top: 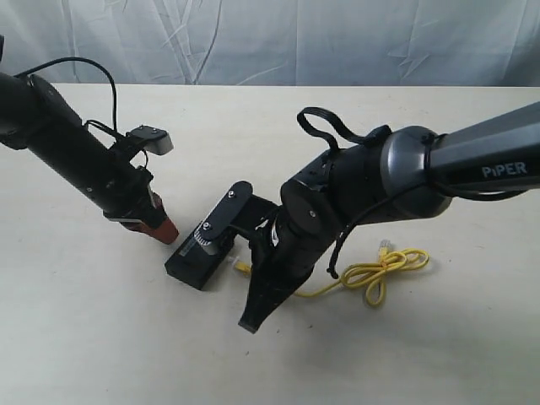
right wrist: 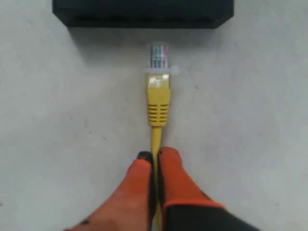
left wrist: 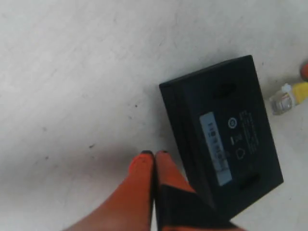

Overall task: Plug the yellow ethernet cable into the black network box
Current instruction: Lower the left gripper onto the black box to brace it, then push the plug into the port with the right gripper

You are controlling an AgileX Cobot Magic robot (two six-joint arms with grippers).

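The black network box (top: 196,260) lies flat on the table, with its pale label strip (left wrist: 215,148) showing in the left wrist view. My left gripper (left wrist: 154,155) is shut and empty, its orange fingertips (top: 164,229) right beside the box's edge. My right gripper (right wrist: 155,156) is shut on the yellow ethernet cable (right wrist: 157,139) just behind its plug. The clear plug (right wrist: 158,57) points at the box's side (right wrist: 143,13) with a short gap between them. The rest of the cable (top: 390,268) trails off in a loose loop to the right.
The pale table (top: 101,337) spreads all round, with a white cloth backdrop (top: 270,38) along its far edge. My right arm (top: 396,169) reaches across the middle and hides part of the box. A black wire (top: 84,67) loops over my left arm.
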